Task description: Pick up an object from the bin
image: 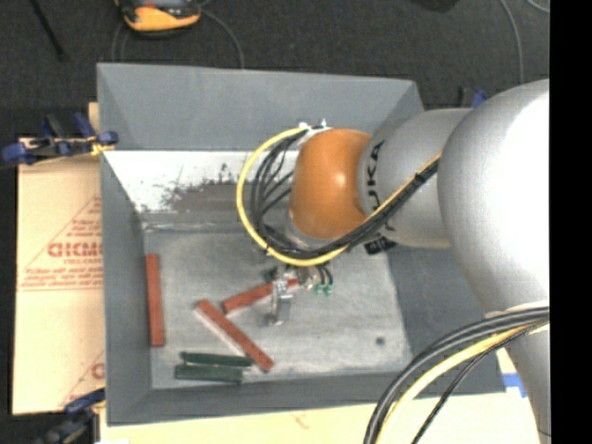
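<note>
The grey metal bin [125, 248] has sloping walls and a flat floor with a dull, slightly grainy surface. The far wall carries dark scuff marks [185, 189]. Only a few things lie in it, all of them thin, flat sticks with straight edges, and all in the left and near part of the floor.

A brown-red stick [154, 301] lies by the left wall and runs along it from far to near. A long pale-red stick [233, 337] lies diagonally in the middle, its right end pointing to the near wall. Just beside that end, two dark green sticks [213, 366] lie side by side, along the near wall. A short red stick [246, 300] lies tilted, a little farther than the long one, with its right end under the gripper [277, 307].

The arm [435, 192], silver with an orange cover and yellow and black cables at the wrist, comes in from the right. The gripper hangs low over the middle of the floor, at the right end of the short red stick. Whether the gripper is open or closed on that stick, I cannot tell, because the wrist hides this part.

A small dark speck [379, 342] lies alone on the floor at the right, well apart from the sticks.
</note>
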You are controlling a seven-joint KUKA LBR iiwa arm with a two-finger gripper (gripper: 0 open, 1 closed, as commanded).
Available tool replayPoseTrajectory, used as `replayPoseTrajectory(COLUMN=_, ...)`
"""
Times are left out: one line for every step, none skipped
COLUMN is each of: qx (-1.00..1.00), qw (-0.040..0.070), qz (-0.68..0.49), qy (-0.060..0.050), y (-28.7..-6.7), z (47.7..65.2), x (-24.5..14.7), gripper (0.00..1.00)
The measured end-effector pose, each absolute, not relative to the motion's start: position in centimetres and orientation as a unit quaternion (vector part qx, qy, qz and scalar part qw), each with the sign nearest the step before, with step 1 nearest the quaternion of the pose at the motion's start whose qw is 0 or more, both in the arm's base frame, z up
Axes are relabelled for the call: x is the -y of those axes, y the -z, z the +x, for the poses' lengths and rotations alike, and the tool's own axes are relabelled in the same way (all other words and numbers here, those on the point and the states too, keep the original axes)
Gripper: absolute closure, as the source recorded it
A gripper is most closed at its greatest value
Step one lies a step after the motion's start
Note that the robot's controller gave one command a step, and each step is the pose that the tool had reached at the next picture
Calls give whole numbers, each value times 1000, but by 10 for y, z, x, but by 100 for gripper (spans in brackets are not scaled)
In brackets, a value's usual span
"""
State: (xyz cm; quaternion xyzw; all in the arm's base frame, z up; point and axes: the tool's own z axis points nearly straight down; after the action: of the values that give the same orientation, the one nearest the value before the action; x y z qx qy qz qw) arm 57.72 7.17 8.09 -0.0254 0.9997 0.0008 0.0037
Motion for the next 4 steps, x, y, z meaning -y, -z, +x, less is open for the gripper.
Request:
replayPoseTrajectory(qx=-1000, qw=2, qz=-5, qy=0, y=-83, z=583, x=-56, gripper=100)
replayPoseTrajectory(qx=-1000, qw=2, qz=-5, qy=0, y=-83, z=583, x=-56, gripper=100)
replayPoseTrajectory(qx=-1000, qw=2, qz=16, qy=0, y=-196, z=555, x=-49, gripper=100)
replayPoseTrajectory(qx=-1000, qw=2, qz=16, qy=0, y=-196, z=555, x=-49, gripper=100)
